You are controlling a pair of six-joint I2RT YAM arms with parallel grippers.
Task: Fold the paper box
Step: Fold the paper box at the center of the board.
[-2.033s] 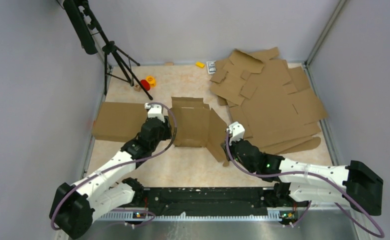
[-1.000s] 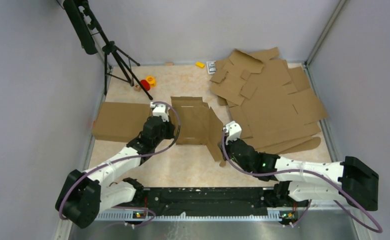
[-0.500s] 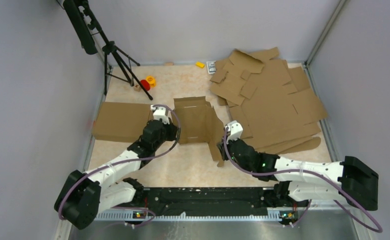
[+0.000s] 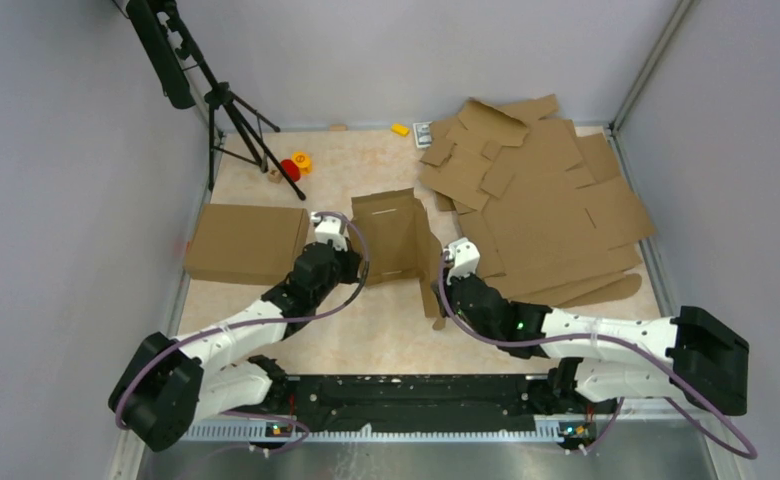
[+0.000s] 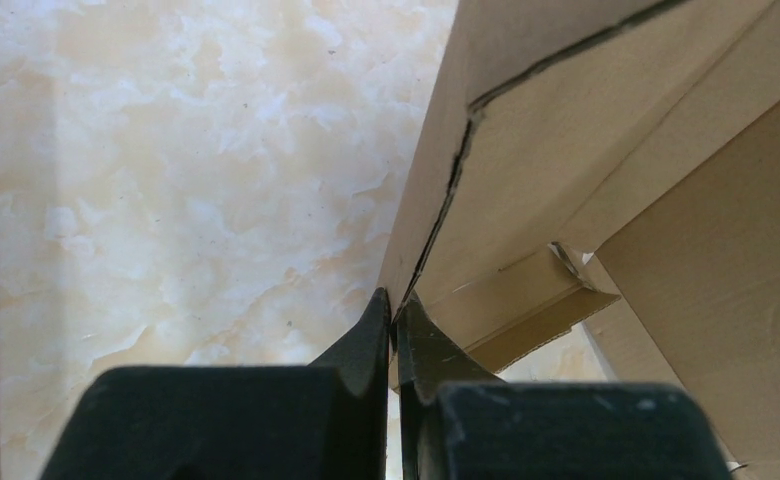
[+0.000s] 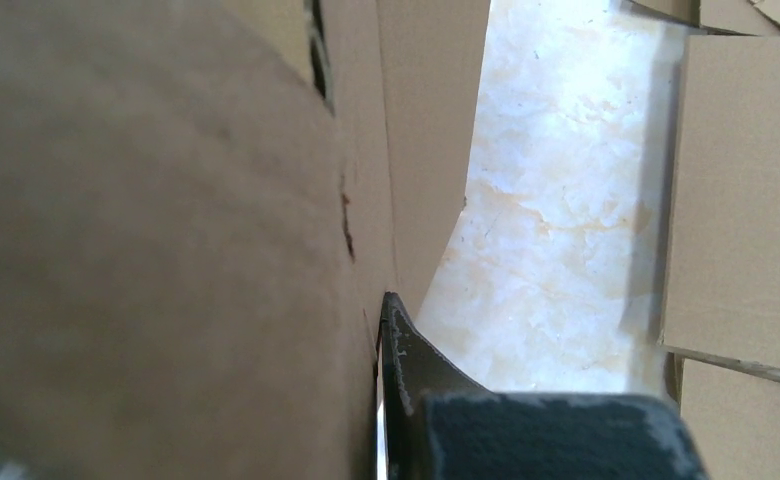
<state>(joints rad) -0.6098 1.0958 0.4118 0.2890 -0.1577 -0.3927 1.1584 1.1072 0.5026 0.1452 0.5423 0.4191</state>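
Note:
The paper box (image 4: 391, 240) is a brown cardboard blank standing partly folded at mid-table, with its side walls raised. My left gripper (image 4: 354, 258) is at its left wall. In the left wrist view the gripper (image 5: 394, 300) is shut on the thin edge of that wall (image 5: 566, 150). My right gripper (image 4: 436, 285) is at the box's right flap. In the right wrist view one black finger (image 6: 406, 360) presses flat against the cardboard (image 6: 166, 200). The cardboard hides the other finger.
A flat closed cardboard box (image 4: 246, 243) lies at the left. A pile of cardboard blanks (image 4: 541, 200) covers the right rear. A black tripod (image 4: 228, 110) stands at the far left, with red (image 4: 290, 169) and yellow (image 4: 302, 158) small objects beside it.
Both grippers have moved inward, toward each other. The box's side walls have swung up, so the box looks narrower and stands taller.

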